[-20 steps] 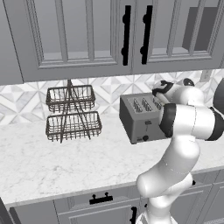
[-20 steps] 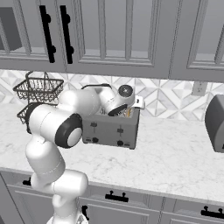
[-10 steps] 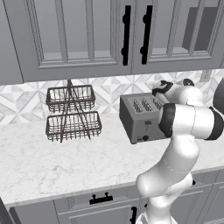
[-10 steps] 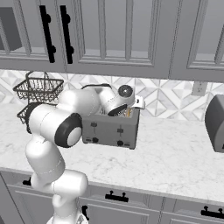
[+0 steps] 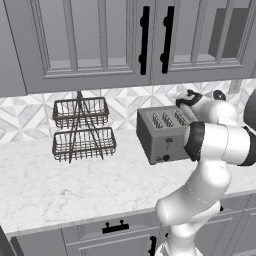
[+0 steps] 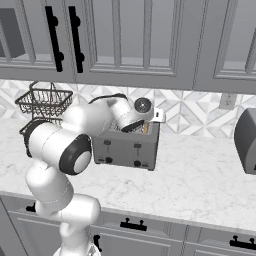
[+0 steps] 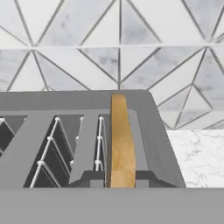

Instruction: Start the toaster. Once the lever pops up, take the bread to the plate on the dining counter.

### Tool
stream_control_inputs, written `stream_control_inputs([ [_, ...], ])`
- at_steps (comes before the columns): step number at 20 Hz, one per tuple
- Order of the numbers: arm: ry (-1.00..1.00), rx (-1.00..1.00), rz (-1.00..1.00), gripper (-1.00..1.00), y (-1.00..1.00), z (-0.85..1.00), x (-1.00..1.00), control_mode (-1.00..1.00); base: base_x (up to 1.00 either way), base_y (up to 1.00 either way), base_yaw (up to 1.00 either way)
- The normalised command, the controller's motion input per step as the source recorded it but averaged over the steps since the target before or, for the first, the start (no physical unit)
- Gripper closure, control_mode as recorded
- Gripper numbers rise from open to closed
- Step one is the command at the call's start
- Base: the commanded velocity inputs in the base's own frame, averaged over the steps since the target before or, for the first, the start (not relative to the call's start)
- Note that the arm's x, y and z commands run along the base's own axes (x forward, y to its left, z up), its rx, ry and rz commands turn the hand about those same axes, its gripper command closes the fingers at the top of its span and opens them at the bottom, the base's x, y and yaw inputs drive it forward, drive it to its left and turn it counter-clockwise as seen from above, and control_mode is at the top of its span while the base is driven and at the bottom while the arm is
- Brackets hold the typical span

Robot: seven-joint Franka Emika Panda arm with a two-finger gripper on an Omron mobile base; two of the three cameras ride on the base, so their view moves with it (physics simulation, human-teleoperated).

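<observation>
Arm is reaching over the toaster [image 5: 165, 137] on the wall bench [image 5: 75, 185]. Claw [image 6: 146, 125] sits right over the toaster's top at the end slot. The hand view looks straight down the slots: bread [image 7: 121, 144] stands upright in the end slot nearest the toaster's side wall, and the other slots show just wire guides. In the right base view a bit of tan edge pokes up beside the claw.

Claw state: narrow, jaws drawn in. It looks closed on the bread's top edge, but the fingertips aren't visible against the slice, so I can't tell for sure if it's gripping.

Progress, as a judgement: the toasting part looks over, since the slice is browned and sticking up high enough to reach. Lever position is too small to read. The pick-up looks to be in hand.

Left to do: lift the bread clear of the slot, drive to the dining counter, and set it on the plate.

Other stuff: a two-tier wire basket rack [image 5: 82, 130] well left of the toaster, grey cabinets [image 5: 100, 40] above.
</observation>
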Motion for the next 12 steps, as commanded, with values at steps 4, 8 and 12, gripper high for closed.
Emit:
stream_control_inputs([
  [4, -0.13, 0.00, 0.00, 1.00, 0.00, 0.23, -0.25, -1.00, 0.00, 0.00, 0.00],
  [8, -0.12, 0.02, 0.00, 1.00, 0.01, 0.60, -0.04, -1.00, 0.00, 0.00, 0.00],
  [12, -0.15, 0.04, 0.00, 1.00, 0.05, 0.60, -0.23, -1.00, 0.00, 0.00, 0.00],
])
